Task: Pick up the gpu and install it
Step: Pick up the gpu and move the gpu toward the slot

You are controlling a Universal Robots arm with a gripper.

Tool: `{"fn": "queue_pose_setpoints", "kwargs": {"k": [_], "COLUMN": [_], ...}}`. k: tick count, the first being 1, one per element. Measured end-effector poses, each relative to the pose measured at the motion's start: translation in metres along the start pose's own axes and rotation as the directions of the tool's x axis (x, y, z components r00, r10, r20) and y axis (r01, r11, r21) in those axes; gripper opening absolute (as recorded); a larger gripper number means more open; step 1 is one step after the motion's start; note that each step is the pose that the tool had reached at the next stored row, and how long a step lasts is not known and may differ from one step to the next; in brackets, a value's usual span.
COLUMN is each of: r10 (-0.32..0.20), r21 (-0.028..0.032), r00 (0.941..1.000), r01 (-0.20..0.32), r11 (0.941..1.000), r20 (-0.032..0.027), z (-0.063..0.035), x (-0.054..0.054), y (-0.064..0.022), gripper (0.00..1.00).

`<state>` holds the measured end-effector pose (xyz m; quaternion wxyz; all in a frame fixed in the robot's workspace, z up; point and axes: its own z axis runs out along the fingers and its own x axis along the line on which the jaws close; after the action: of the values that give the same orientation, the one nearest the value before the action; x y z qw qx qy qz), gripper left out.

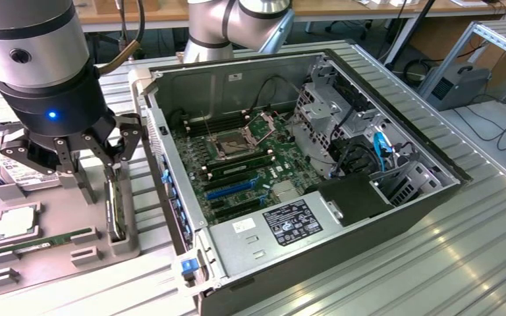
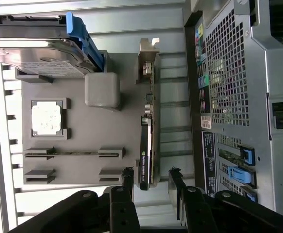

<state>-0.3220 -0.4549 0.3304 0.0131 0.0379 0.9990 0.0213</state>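
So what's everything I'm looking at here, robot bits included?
computer case: one, dark, open, on the metal table.
motherboard: one, green, inside the case.
power supply: one, silver, inside the case.
tray: one, grey, exterior view's left of the case.
gpu: one, black, on edge in the tray, case side.
hard drive: one, silver, blue bracket, in tray.
processor chip: one, silver, in tray.
memory stick: one, green, in tray.
gripper: one, black, open, over the gpu.

The arm (image 1: 235, 20) rises from its base at the far side of the scene. The wrist (image 1: 33, 59) points straight down at the exterior view's left, blue indicator (image 1: 53, 114) lit. The tool (image 1: 99, 194) hangs vertical, fingers (image 2: 127, 182) spread partly apart, clamping nothing.
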Motion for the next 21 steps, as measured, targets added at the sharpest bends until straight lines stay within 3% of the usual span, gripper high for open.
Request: {"fn": "queue_pose_setpoints", "kwargs": {"k": [21], "r10": [0.000], "r21": [0.0000], "r00": [1.0000], "r01": [0.000], "r11": [1.0000], "r20": [0.0000], "z": [0.0055], "x": [0.0001], "y": [-0.0003], "gripper": [0.42]}}
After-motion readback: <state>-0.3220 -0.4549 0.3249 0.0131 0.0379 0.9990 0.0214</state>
